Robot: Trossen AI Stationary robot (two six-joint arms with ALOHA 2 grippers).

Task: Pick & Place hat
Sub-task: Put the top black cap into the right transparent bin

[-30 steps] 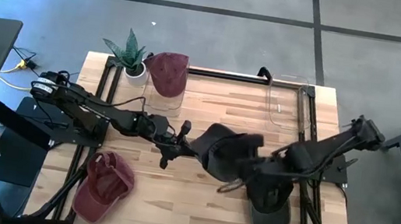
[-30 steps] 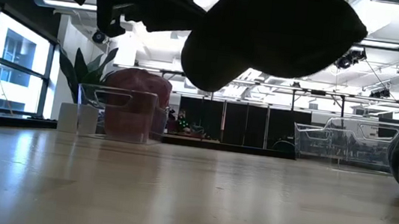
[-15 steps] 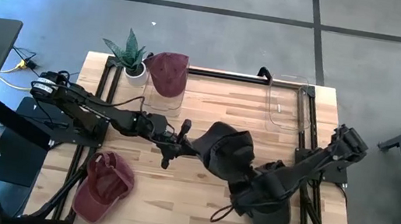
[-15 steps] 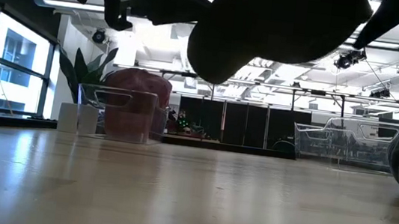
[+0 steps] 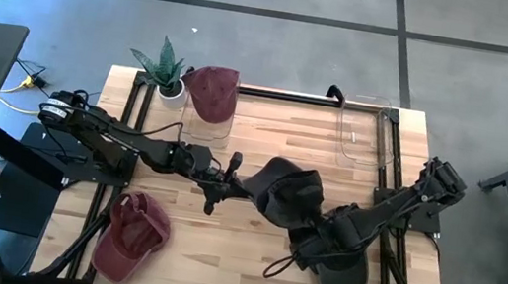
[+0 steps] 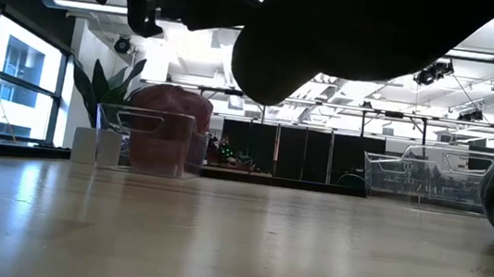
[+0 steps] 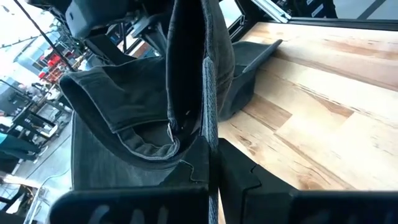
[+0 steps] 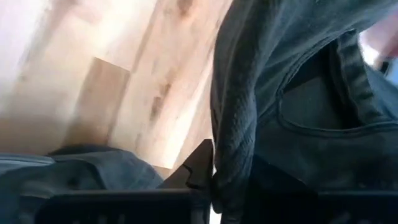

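Note:
A dark grey hat (image 5: 289, 192) hangs over the middle of the table; in the low view it is a dark shape (image 6: 333, 36) well above the wood. My left gripper (image 5: 240, 188) is shut on its left side. My right gripper (image 5: 305, 237) is shut on its near right side. A second dark hat (image 5: 341, 272) lies on the table just beyond the right gripper, toward the near edge. My left gripper pinches the hat's rim edge (image 7: 210, 134) between its two fingers, coming level from the table's left. The hat hangs clear of the table with its hollow inside (image 7: 143, 134) showing. My right gripper pinches a rolled edge of the hat's rim (image 8: 229, 134) between its two fingers, slanting in from the table's near right. The cloth runs back between the fingers, and the hat is clear of the wood.
A red hat (image 5: 131, 234) lies at the near left. Another red hat (image 5: 213, 92) sits in a clear box at the far left beside a potted plant (image 5: 166, 70). A clear box (image 5: 363, 130) stands at the far right. Bare wood (image 5: 265, 134) lies between the boxes.
My right gripper has gone toward the table's near edge, from over the hat's right side to its near right rim. The hat stays lifted, held by the left gripper, and has barely shifted.

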